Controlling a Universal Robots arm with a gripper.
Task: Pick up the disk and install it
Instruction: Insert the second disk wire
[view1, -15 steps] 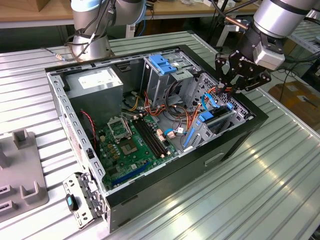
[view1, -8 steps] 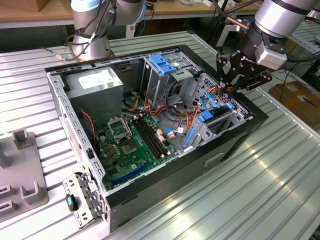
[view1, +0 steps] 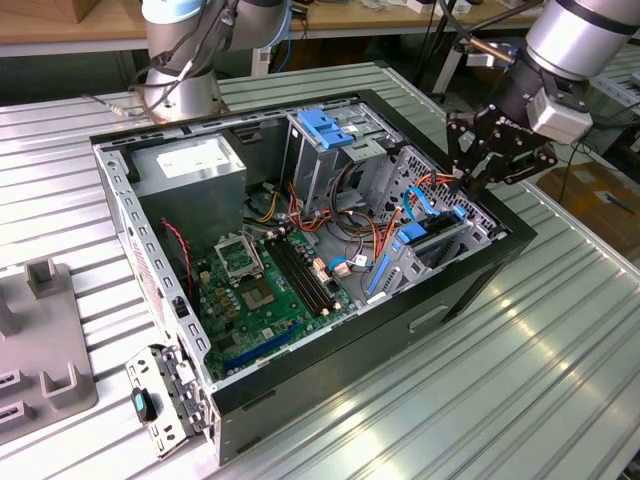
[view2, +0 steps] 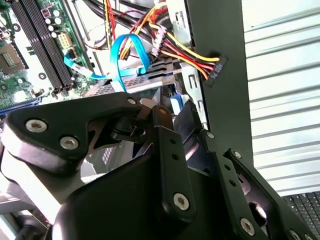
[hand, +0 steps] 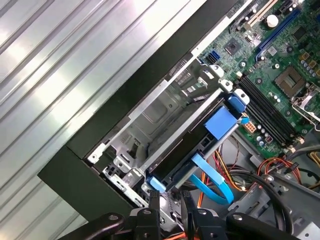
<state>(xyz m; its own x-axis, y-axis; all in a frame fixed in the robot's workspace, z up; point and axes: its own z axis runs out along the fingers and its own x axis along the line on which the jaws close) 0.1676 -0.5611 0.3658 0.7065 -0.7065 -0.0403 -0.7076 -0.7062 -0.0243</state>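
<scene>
1. Open computer case lies on its side on the ribbed metal surface, with the green motherboard facing up.
2. The disk, in its blue carrier, sits on edge in the metal drive cage at the case corner nearest the exterior view's right. In the exterior view its blue frame shows in that cage.
3. A blue flat cable loops out from the end of the disk. Red, yellow and orange wires run just beside it.
4. The claw hangs above that corner of the case, over the drive cage, apart from the disk.
5. Claw state: part open. The black linkage fills the foreground in the second wrist view.
6. A grey box with a white label sits in the far corner of the case. A second blue-topped cage stands beside it.
</scene>
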